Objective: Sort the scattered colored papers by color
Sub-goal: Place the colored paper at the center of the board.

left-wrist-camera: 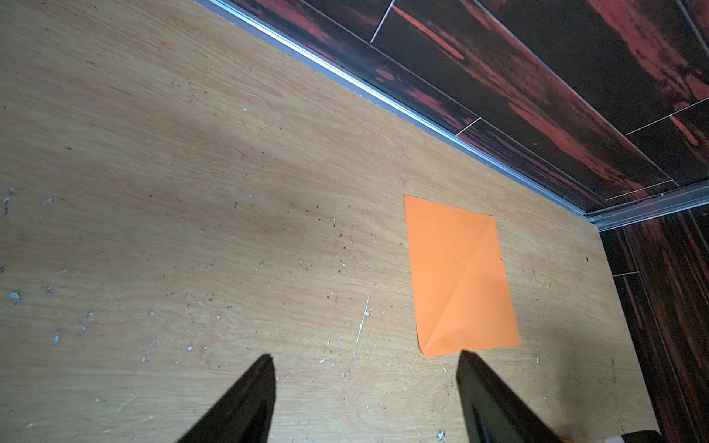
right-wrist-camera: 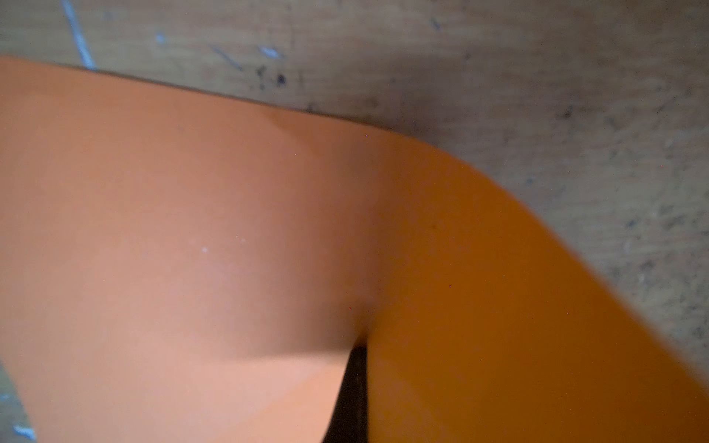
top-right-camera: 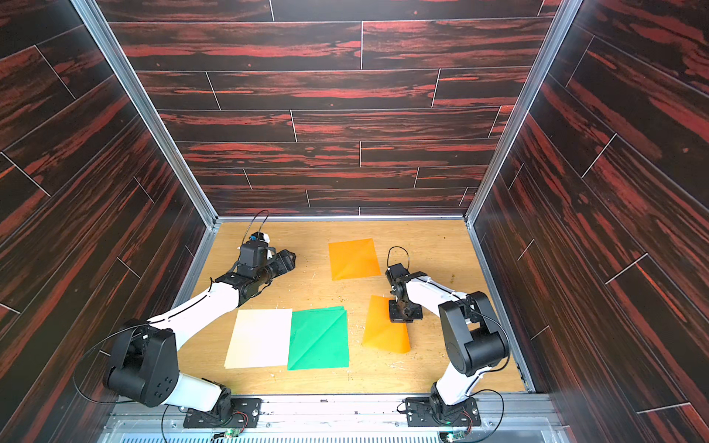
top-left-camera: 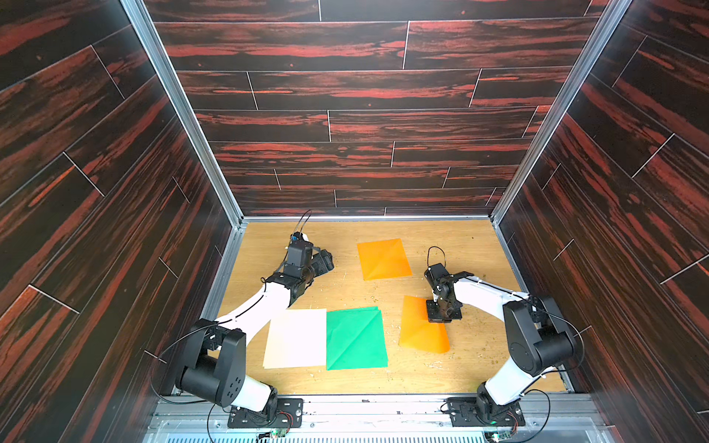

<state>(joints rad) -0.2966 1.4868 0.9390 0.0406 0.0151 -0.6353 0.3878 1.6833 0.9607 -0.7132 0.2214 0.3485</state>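
The near orange paper (top-left-camera: 422, 331) is pinched by the clenched right gripper (top-left-camera: 439, 318) and is bowed above the tabletop (top-left-camera: 466, 245). The far orange paper (left-wrist-camera: 460, 276) is laid flat, creased diagonally. The cream paper (top-left-camera: 297, 337) and the green paper (top-left-camera: 355, 339) are set edge to edge at the front. The left gripper (left-wrist-camera: 366, 354) is held spread over bare wood, nothing grasped.

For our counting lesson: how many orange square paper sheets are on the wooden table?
2. The far orange square paper sheet lies flat toward the back wall. The near orange sheet is bent, pinched in the shut right gripper. Another could be hidden from view.
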